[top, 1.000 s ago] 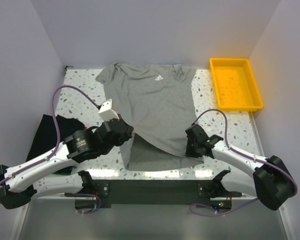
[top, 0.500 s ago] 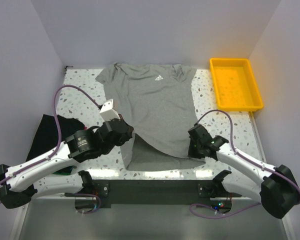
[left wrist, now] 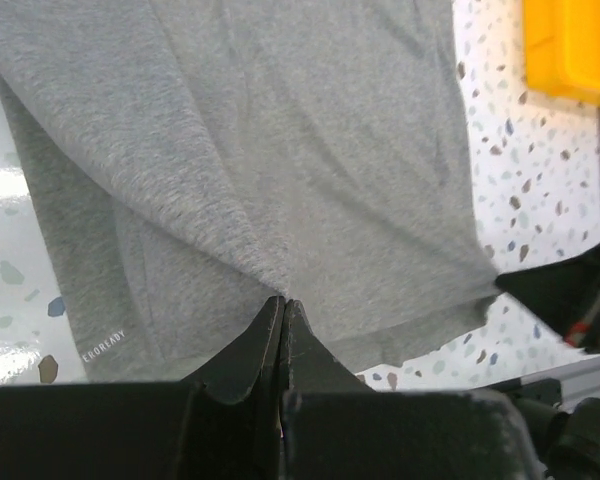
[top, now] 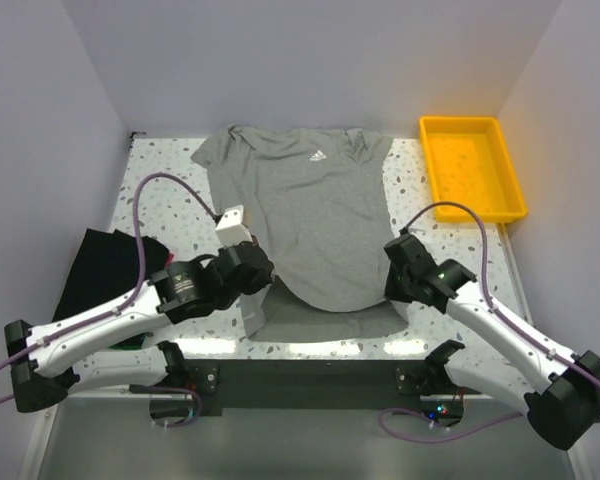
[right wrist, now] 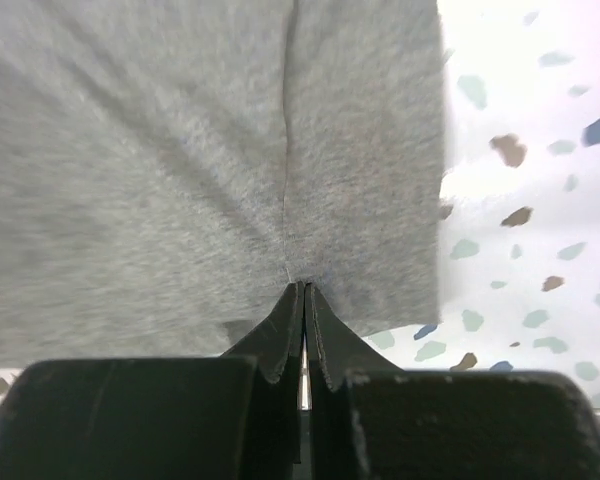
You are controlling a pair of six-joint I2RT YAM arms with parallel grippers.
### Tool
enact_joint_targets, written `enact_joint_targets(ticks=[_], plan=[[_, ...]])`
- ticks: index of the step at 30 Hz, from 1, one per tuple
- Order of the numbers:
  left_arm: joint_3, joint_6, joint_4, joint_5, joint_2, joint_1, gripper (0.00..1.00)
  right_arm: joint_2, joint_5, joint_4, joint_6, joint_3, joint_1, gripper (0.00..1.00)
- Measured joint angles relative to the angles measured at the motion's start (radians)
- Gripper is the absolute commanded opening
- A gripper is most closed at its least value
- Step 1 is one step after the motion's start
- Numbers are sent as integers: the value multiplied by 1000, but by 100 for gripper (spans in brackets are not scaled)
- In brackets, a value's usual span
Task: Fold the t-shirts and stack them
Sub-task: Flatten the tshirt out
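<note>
From above, we see a heather-grey short-sleeved cotton t-shirt (top: 320,200) spread on the speckled terrazzo table (top: 160,190). Its collar is toward the far wall and its hem toward the arm bases, so its long axis runs straight away from us. The left gripper (top: 255,270) sits at the shirt's left lower edge and the right gripper (top: 395,272) at its right lower edge, each arm nearest its own side. Between them the fabric sags in a curve, with a darker grey layer lying flat beneath it. A folded black shirt (top: 100,265) lies at the left table edge, well apart, and a yellow rectangular plastic tray (top: 460,121) stands at the far right corner. In the left wrist view the two fingers are pressed together on a pinch of grey cloth. Creases fan out from that pinch, and the body of the shirt stretches ahead and to the right of the tips. In the right wrist view the fingers likewise meet on a gathered tuck of the cloth, with a seam running straight ahead and bare table to the right. We judge the coming fold turns on this: most of the shirt lies beyond both pinches, so the hem would travel along the long axis toward the collar, both arms together.
</note>
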Motion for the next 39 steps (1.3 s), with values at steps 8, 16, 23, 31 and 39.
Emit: enact_joint_targets(ticks=[8, 16, 23, 31, 39], plan=[[-28, 95, 133, 122, 202, 0, 0, -5, 39, -57, -86, 183, -241, 0], [10, 148, 227, 198, 349, 0, 0, 29, 44, -70, -142, 246, -303, 0], [11, 191, 307, 278, 466, -2, 0, 54, 23, -64, -159, 245, -328, 0], [14, 159, 279, 229, 475, -3, 0, 62, -54, 8, -166, 140, -328, 2], [-66, 66, 160, 108, 216, 42, 0, 123, -96, 56, -166, 80, -328, 2]])
